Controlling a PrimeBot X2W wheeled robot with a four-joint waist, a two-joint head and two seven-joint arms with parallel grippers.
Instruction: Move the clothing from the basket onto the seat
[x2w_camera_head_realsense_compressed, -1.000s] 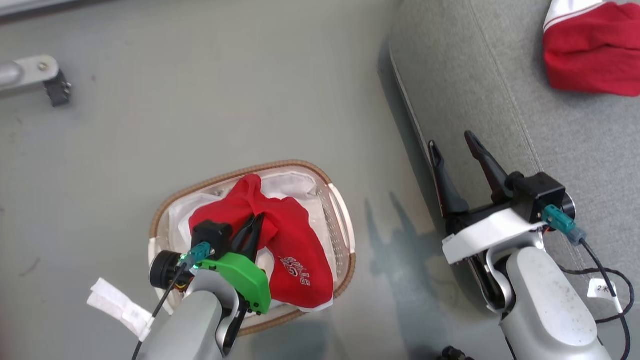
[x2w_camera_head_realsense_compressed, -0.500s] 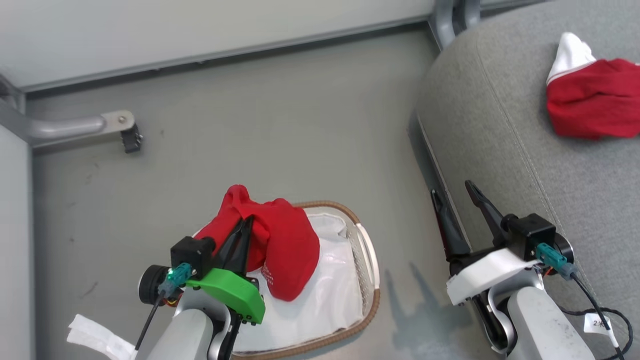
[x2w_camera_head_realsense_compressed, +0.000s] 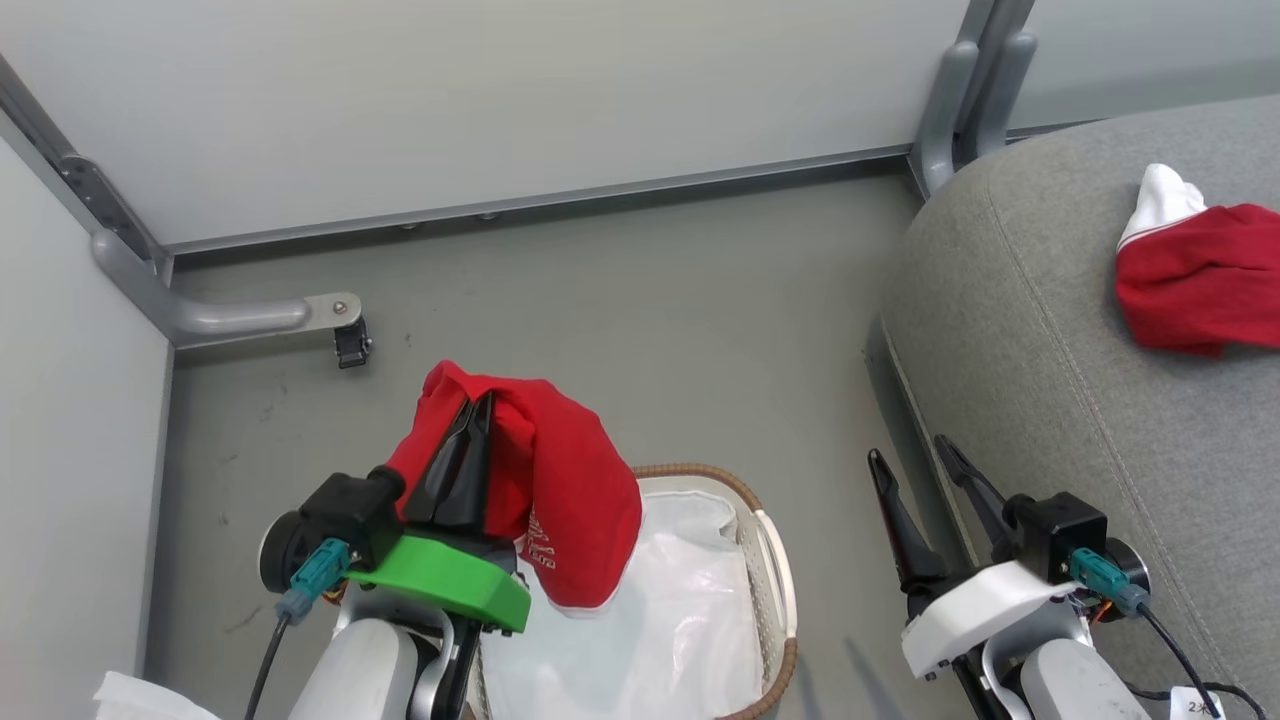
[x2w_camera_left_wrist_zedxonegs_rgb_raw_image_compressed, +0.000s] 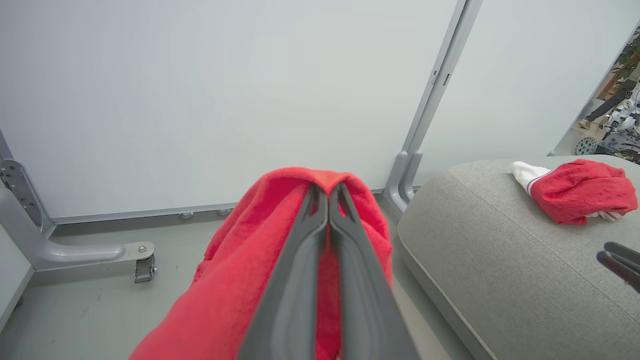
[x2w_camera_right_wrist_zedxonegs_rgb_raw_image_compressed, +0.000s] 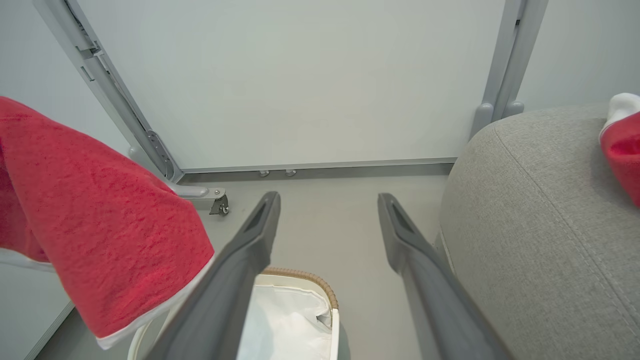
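Note:
A red garment (x2w_camera_head_realsense_compressed: 560, 480) with white lettering hangs from my left gripper (x2w_camera_head_realsense_compressed: 478, 402), which is shut on it and holds it lifted above the basket (x2w_camera_head_realsense_compressed: 775, 560). In the left wrist view the red cloth (x2w_camera_left_wrist_zedxonegs_rgb_raw_image_compressed: 235, 270) drapes over both closed fingers (x2w_camera_left_wrist_zedxonegs_rgb_raw_image_compressed: 305, 260). The basket's white liner (x2w_camera_head_realsense_compressed: 670, 620) lies bare inside. A second red garment (x2w_camera_head_realsense_compressed: 1200, 270) with a white cuff lies on the grey seat (x2w_camera_head_realsense_compressed: 1050, 330) at the right. My right gripper (x2w_camera_head_realsense_compressed: 912, 455) stands open with nothing in it beside the seat's front edge; its fingers (x2w_camera_right_wrist_zedxonegs_rgb_raw_image_compressed: 260, 235) frame the floor.
White partition panels (x2w_camera_head_realsense_compressed: 500, 100) stand behind and to the left, with grey posts (x2w_camera_head_realsense_compressed: 960, 90) and a castor foot (x2w_camera_head_realsense_compressed: 350, 345) on the grey floor (x2w_camera_head_realsense_compressed: 650, 320). The seat's rounded edge (x2w_camera_right_wrist_zedxonegs_rgb_raw_image_compressed: 480, 200) is close on the right of my right gripper.
My left gripper has lifted the red garment up out of the basket, leaving the liner bare. The head view has tilted up, so the walls have come into view.

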